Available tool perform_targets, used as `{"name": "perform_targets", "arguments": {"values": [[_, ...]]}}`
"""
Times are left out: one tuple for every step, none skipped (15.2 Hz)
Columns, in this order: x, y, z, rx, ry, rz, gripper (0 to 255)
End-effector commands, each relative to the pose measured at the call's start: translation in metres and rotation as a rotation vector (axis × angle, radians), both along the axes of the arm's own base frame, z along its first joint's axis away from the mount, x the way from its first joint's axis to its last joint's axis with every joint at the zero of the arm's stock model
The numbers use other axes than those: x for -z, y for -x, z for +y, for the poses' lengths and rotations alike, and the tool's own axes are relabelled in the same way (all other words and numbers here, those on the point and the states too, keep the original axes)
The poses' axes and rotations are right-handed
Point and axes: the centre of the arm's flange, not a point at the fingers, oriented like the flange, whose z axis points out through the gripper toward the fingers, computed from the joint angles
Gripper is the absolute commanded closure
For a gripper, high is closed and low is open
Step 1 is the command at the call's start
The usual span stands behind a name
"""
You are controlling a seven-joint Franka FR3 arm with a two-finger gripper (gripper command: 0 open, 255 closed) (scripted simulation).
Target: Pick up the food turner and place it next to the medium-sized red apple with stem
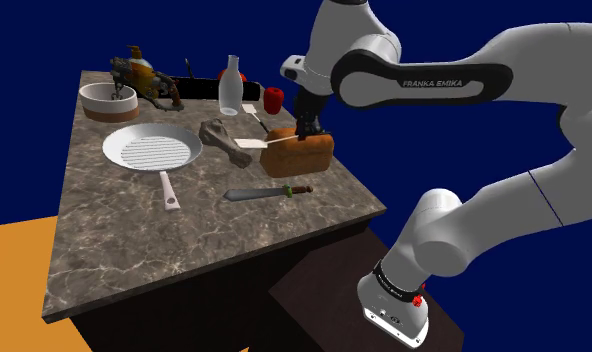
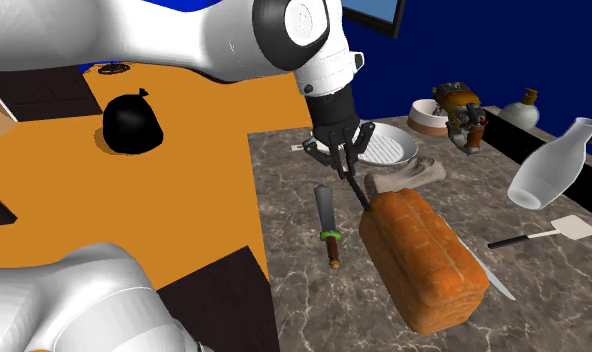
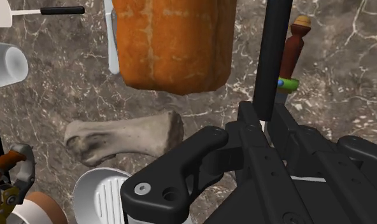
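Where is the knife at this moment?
In the shoulder view the knife lies flat on the marble counter, just in front of the bread loaf and to the right of the white pan's handle.

On the bench (image 1: 104,250) the bone (image 1: 224,133) is being flanked by the pan (image 1: 152,148) at the shoulder view's left and the loaf (image 1: 302,155) at its right, the knife (image 1: 267,192) before, the apple (image 1: 273,99) behind.

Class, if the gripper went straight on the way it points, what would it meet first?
The gripper, jaws shut on a black rod, would probably meet bare marble countertop between the bread loaf and knife; depth unclear.
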Motion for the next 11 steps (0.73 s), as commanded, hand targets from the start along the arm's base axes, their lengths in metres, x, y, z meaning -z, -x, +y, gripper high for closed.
{"name": "perform_targets", "arguments": {"values": [[-0.001, -0.018, -0.022, 0.000, 0.001, -0.001, 255], [-0.001, -0.027, -0.033, 0.000, 0.001, -0.001, 255], [-0.001, -0.035, -0.043, 0.000, 0.001, -0.001, 255], [-0.001, -0.043, -0.054, 0.000, 0.001, -0.001, 255], [-0.002, -0.051, -0.064, 0.000, 0.001, -0.001, 255], [-0.002, -0.059, -0.075, 0.000, 0.001, -0.001, 255], [-0.002, -0.067, -0.085, 0.000, 0.001, -0.001, 255], [-0.002, -0.075, -0.096, 0.000, 0.001, -0.001, 255], [-0.002, -0.083, -0.106, 0.000, 0.001, -0.001, 255], [-0.002, -0.091, -0.117, 0.000, 0.001, -0.001, 255], [-0.002, -0.099, -0.127, 0.000, 0.001, -0.001, 255]]}}
